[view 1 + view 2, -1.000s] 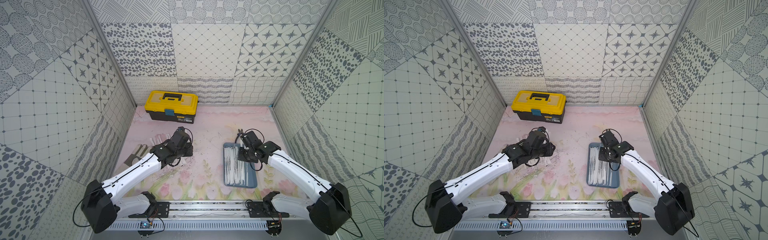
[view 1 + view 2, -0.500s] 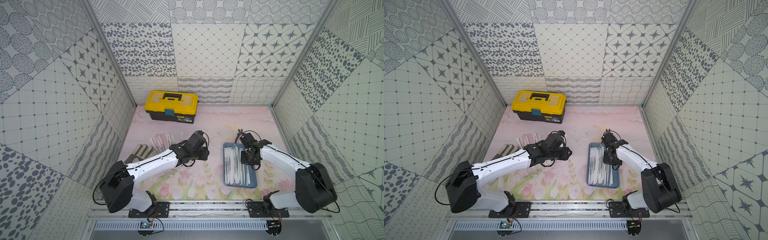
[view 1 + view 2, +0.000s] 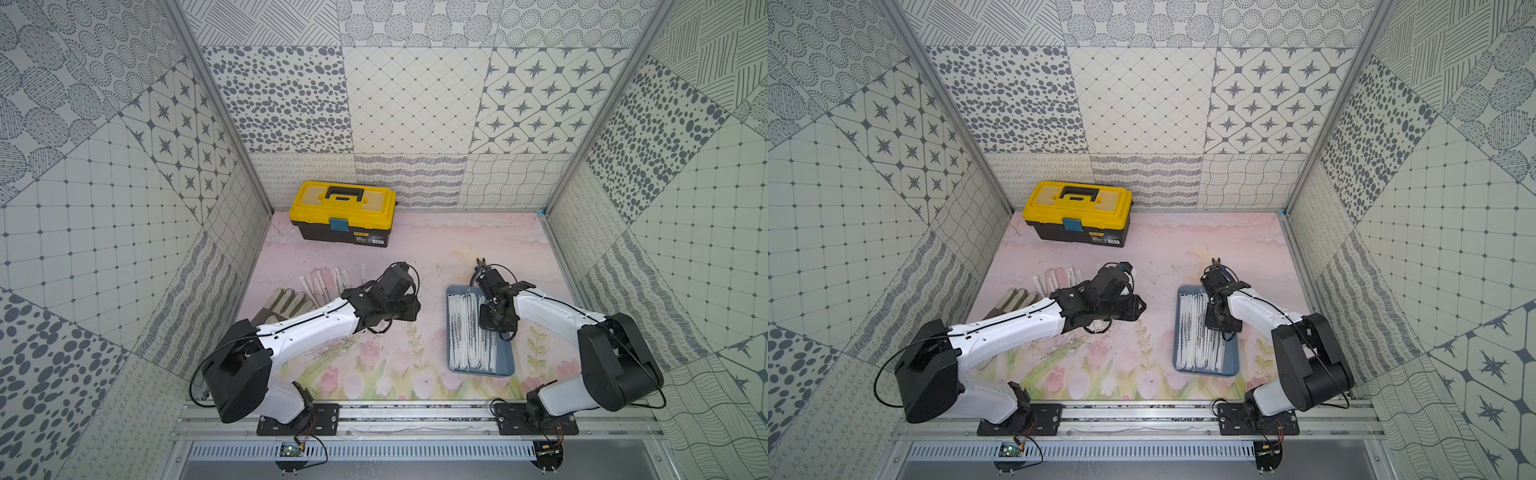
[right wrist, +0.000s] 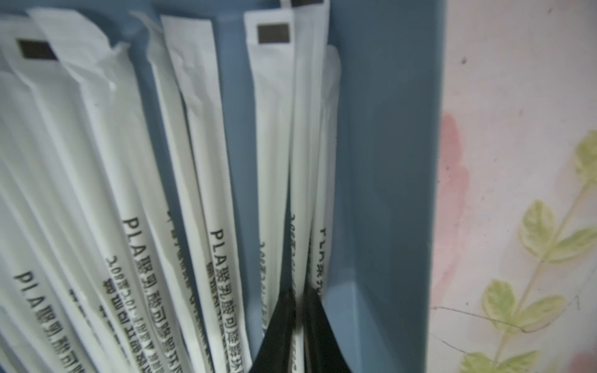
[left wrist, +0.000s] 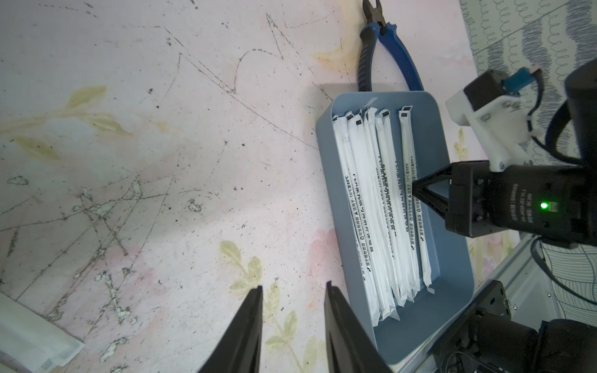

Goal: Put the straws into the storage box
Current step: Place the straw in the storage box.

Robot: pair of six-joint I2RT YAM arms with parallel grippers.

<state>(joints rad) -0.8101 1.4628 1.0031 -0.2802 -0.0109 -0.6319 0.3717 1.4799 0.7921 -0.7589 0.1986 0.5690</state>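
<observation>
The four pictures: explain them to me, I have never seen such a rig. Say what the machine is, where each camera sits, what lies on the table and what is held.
The machine is two white robot arms on a front rail, a left arm and a right arm, each ending in a black two-fingered gripper. Both top views look down on the whole table from above. Each wrist view comes from a camera on one arm, looking along its fingers. On the table lie a yellow toolbox, work gloves, loose straws, blue-handled pliers and the blue storage box with wrapped straws laid in it. The left gripper is open and empty. The right gripper pinches one straw inside the box.
</observation>
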